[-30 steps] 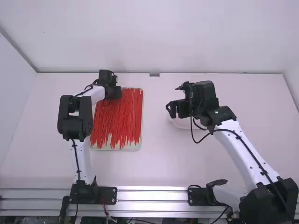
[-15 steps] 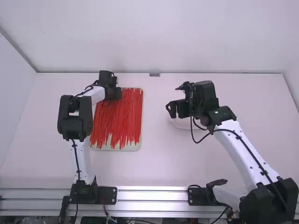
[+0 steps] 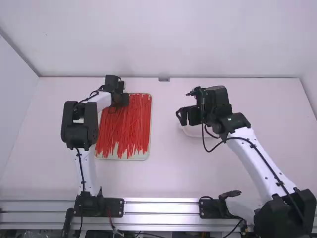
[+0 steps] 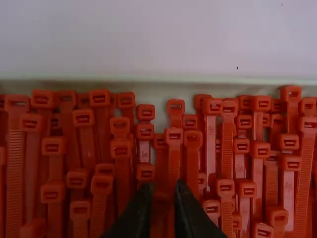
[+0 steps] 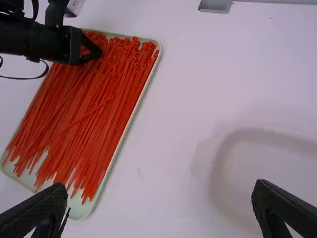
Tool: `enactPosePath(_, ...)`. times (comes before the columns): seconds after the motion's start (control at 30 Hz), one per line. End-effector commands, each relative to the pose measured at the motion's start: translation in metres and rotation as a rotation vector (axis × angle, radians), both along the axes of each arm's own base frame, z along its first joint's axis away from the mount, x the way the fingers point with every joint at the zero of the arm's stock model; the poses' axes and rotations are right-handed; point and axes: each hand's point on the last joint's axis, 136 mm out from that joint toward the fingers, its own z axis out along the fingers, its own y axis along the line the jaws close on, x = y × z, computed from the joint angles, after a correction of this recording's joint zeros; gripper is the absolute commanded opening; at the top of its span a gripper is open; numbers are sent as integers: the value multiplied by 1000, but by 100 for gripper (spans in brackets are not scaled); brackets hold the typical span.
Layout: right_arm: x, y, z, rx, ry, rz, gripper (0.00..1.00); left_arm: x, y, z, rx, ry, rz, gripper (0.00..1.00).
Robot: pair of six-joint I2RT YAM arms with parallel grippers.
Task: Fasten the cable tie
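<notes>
Scene: two robot arms at a white worktop, with a pale tray (image 3: 149, 134) that is filled with loose red cable ties (image 3: 126, 126).

Task progress: an early stage is judged. No tie is seen looped or threaded, and none has been lifted off the tray.

Work left: one tie has to be drawn out of the pile, its tail fed through its own head, and the loop pulled tight.

Left end effector (image 4: 161, 191): placed low over the far end of the tray, about midway across. It is closed down to a gap about as wide as one strap. A single cable tie (image 4: 173, 148) appears to be pinched between the tips, just behind its head.

Where the tie is: lying in the pile at the tray's far end, touching its neighbours on both sides.

Which way the tie points: the square head is turned toward the tray's far rim and the tail toward the near rim.

Long axis: along the tray's length, much like the rest of the pile, which fans out slightly.

Right end effector (image 3: 190, 116): spread wide and holding nothing. It is held well apart from the tray, off the long side nearer the right arm.

White dish (image 5: 262, 158): a shallow container is seen below the right end effector, beside the same long side of the tray.
</notes>
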Motion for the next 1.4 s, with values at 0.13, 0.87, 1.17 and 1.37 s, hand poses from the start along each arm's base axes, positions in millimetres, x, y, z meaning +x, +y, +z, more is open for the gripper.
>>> enactPosePath(0.13,6,-1,13,10,-28,-8,99,-8,1,-11,5,34,-5,3)
enactPosePath(0.87,7,0,14,12,-32,-8,99,37,4,81,22,-74,9,2)
enactPosePath(1.17,10,1,17,17,-52,-8,99,58,7,184,22,-198,17,2)
enactPosePath(1.37,15,3,24,29,-87,-7,99,48,1,231,26,-226,0,2)
